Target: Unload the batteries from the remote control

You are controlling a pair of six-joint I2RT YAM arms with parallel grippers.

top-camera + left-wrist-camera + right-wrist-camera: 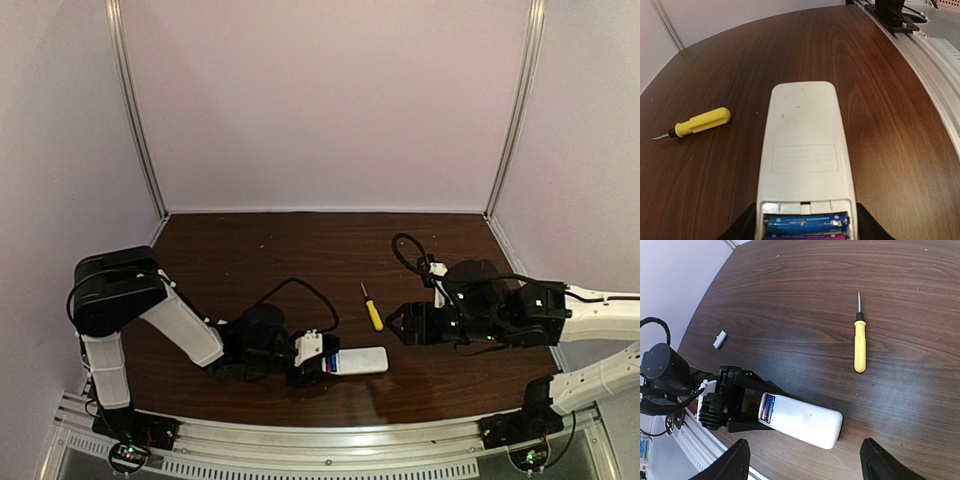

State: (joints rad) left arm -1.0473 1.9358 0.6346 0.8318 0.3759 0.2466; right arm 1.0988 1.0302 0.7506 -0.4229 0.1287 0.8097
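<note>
Two arms work over one dark wooden tabletop (300, 250). The left arm (180, 325) lies low along the near edge, and the right arm (540, 315) reaches in from the right edge, its upper part cut off by the frame.

The left gripper (322, 362) is partly closed, with a dark finger pressed to each long side of the one remote control (362, 361). It grips the end where the battery bay is. In its own wrist view only the tips of those fingers (740, 227) show, at the bottom corners. The remote sits near the middle of the near edge, its plain back face up and its free end pointing toward the right edge. Whether it rests on the wood or hangs just above it cannot be told.

The right gripper (396, 325) stands wide apart and holds nothing, above the right half of the tabletop.

One yellow-handled screwdriver (372, 310) lies flat near the centre, between the remote and the right gripper and touching neither.

One small white cover piece (720, 339) lies on bare wood beyond the left gripper. It is seen from the right wrist only and is too small to make out in detail.

Two batteries (807, 222) sit in the uncovered bay. The blue one shows whole, while the purple one below it is sliced by the frame's bottom edge.
</note>
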